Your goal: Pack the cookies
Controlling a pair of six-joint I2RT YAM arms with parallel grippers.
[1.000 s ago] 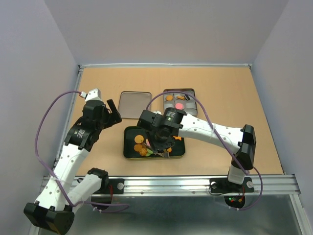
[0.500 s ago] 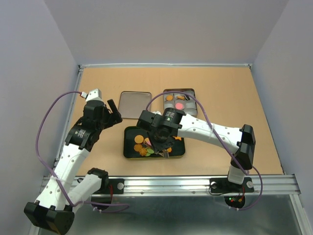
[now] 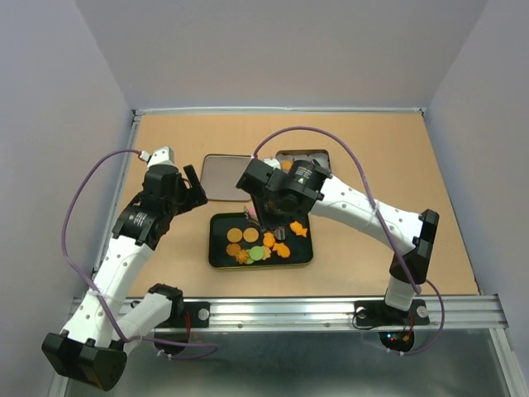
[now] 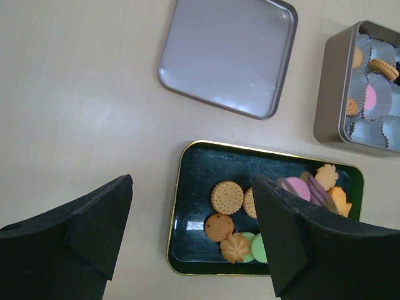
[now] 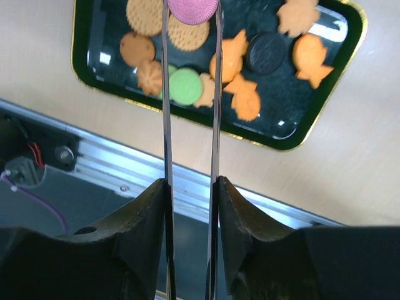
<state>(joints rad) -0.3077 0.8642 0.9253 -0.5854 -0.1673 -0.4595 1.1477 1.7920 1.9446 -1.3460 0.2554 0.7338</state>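
Several cookies (image 3: 248, 246), round orange-brown, green, dark and orange fish and flower shapes, lie in a dark gold-rimmed tray (image 3: 216, 248). My right gripper (image 5: 190, 187) is shut on thin metal tongs (image 5: 166, 125), whose tips pinch a pink round cookie (image 5: 192, 9) above the tray (image 5: 312, 134). In the top view the right gripper (image 3: 277, 223) hangs over the tray's back middle. My left gripper (image 4: 192, 187) is open and empty, above the table beside the tray's left end (image 4: 177, 206); in the top view the left gripper (image 3: 192, 192) is left of the tray.
A silver tin (image 4: 328, 100) with white paper cups and a few cookies stands at the back right of the tray, partly hidden by the right arm in the top view. Its flat lid (image 4: 228, 53) lies upside up behind the tray. A metal rail (image 3: 289, 313) runs along the near edge.
My right gripper has risen and moved toward the back with the tongs and the pink cookie, uncovering the cookies in the tray. The left arm stayed almost still.
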